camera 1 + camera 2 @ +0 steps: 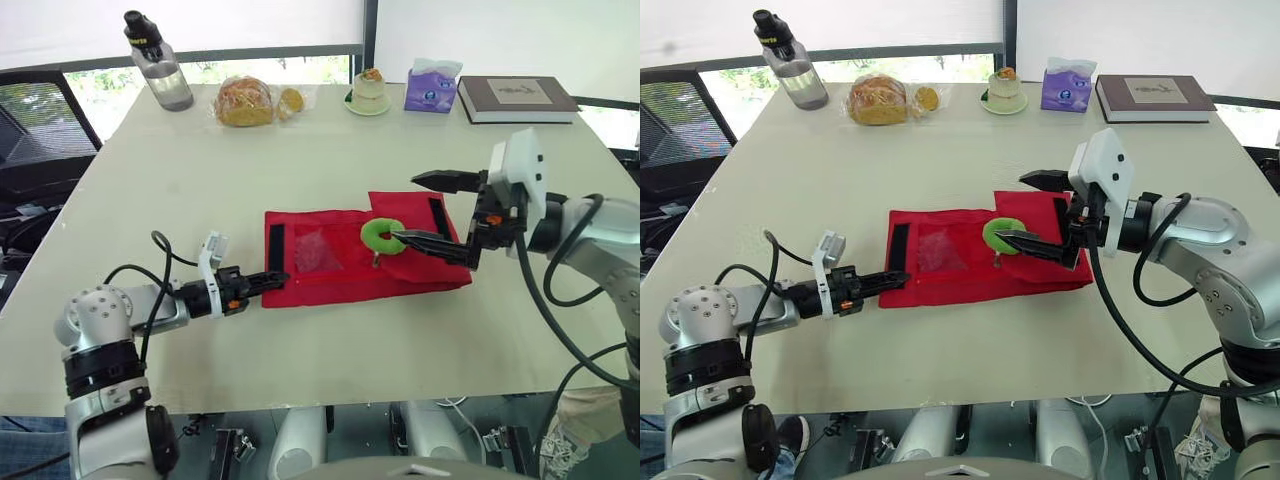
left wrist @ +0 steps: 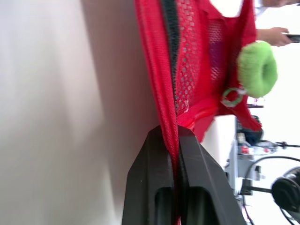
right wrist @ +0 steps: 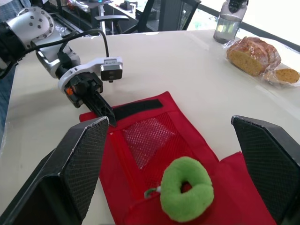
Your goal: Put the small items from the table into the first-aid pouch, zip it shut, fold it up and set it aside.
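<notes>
Pinching: left tool (image 1: 272,279), closed on the pouch edge nearest it. The red first-aid pouch (image 1: 330,270) lies unfolded and flat on the counter (image 1: 300,150). Right tool (image 1: 406,208): spread wide, empty, poised over the pouch's far half. The green ring (image 1: 381,236) lies on the fabric between its fingers, beside the mesh pocket (image 1: 318,250). Handling advice: hold the left pinch firm for taut fabric, lower the right tool to the far half, close on the fabric, and fold it over.

Red pouch (image 1: 330,262), green ring (image 1: 382,236)
</notes>
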